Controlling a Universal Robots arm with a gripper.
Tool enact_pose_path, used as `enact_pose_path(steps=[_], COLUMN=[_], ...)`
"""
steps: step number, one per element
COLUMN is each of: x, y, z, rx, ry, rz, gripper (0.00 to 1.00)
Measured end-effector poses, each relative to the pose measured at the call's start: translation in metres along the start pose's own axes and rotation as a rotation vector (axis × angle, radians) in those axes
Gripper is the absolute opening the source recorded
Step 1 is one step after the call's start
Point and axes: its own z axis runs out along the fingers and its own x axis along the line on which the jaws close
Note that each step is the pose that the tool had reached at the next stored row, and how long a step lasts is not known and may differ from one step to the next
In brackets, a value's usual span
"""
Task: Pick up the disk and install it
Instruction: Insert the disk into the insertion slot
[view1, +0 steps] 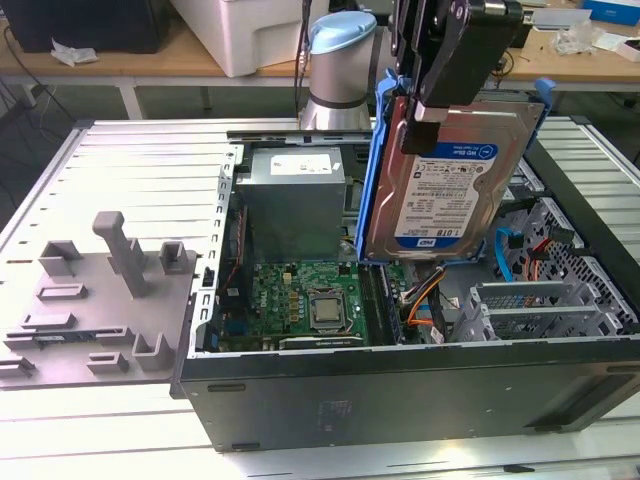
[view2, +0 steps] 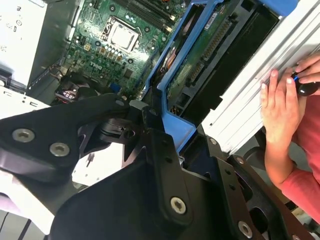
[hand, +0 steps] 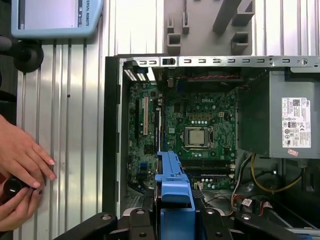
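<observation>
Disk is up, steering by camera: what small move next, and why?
Probably ease the disk toward the exterior view's right before lowering. The gripper holds it roughly upright above the open case, its lower edge over loose cables, while the grey drive cage sits further right. A hand is near the case: go slowly.

Disk (view1: 450, 190): silver-metal hard drive with a white-and-blue label, framed by a blue plastic carrier rail. I see it hanging nearly upright over the open computer case (view1: 400, 400), label toward the exterior view, clamped at its upper edge by the tool (view1: 432, 105). In the second wrist view the disk (view2: 200, 65) shows its green circuit-board underside. In the first wrist view the disk (hand: 172, 182) appears edge-on.
</observation>
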Motion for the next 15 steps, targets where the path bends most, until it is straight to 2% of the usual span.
enact_pose_path(steps=[2,7,8,15], x=[0.0,-0.0001,-0.0001,0.0], y=[-0.0001,0.0,-0.0001,0.0], z=[0.0002,0.0006,0.0008,0.0006], rx=[0.0126,0.0327,0.0406,0.0428], ry=[0.0001,0.0001,0.0002,-0.0009], rz=[0.001,0.002,0.002,0.002], gripper=[0.36,0.36,0.36,0.36])
